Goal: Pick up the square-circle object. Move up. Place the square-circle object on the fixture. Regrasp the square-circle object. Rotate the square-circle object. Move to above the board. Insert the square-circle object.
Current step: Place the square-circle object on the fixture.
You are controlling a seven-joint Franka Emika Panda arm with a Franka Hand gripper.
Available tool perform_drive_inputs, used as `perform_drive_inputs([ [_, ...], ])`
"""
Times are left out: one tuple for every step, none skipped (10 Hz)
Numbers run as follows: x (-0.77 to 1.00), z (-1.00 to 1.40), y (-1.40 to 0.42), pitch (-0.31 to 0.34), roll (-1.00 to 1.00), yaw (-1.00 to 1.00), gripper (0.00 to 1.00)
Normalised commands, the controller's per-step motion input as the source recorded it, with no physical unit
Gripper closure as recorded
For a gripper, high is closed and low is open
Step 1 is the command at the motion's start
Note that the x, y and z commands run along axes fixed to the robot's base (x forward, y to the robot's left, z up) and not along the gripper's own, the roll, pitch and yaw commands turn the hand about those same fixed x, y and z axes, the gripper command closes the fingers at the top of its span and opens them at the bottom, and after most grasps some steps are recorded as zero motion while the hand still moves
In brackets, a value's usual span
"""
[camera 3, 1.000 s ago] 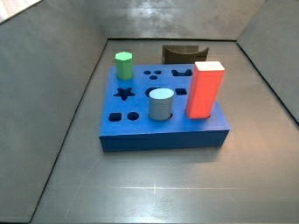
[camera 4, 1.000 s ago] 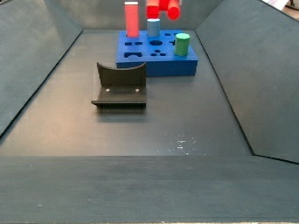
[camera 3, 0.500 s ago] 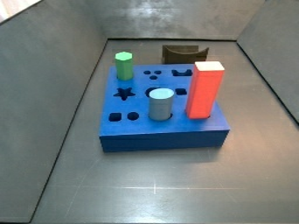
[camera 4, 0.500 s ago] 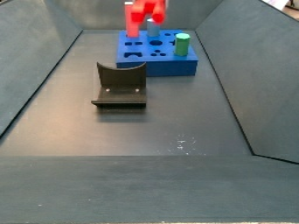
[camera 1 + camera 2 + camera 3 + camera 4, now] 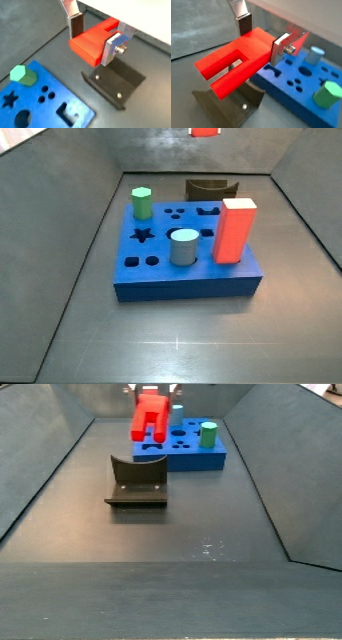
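Observation:
The square-circle object (image 5: 92, 42) is a bright red blocky peg with a slot along one end (image 5: 232, 68). My gripper (image 5: 93, 37) is shut on it, silver fingers (image 5: 243, 24) pressed on two opposite sides. It hangs in the air above the fixture (image 5: 136, 481), a dark bracket on the floor, apart from it. In a side view the peg (image 5: 148, 416) hangs below the gripper (image 5: 155, 392); in a side view only its tip (image 5: 203, 131) shows at the picture's edge. The blue board (image 5: 187, 268) lies beside the fixture (image 5: 207, 190).
On the board stand a green hexagonal peg (image 5: 140, 201), a grey-blue cylinder (image 5: 183, 246) and a tall red-orange block (image 5: 235, 228). Grey sloping walls (image 5: 40, 474) enclose the floor on both sides.
My gripper has carried the red peg away from above the board, coming lower over the fixture. The peg now hangs long-side down in a side view.

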Motion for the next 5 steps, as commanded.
perform_drive_inputs([
  [0.47,-0.02,0.06,0.046,-1.00,0.02,1.00],
  [0.39,-0.02,0.05,0.071,-1.00,0.00,1.00],
  [0.32,-0.02,0.05,0.099,-1.00,-0.02,1.00],
  [0.24,-0.02,0.05,0.112,-0.85,-0.04,1.00],
  [0.15,-0.02,0.05,0.114,-0.64,-0.06,1.00],
])
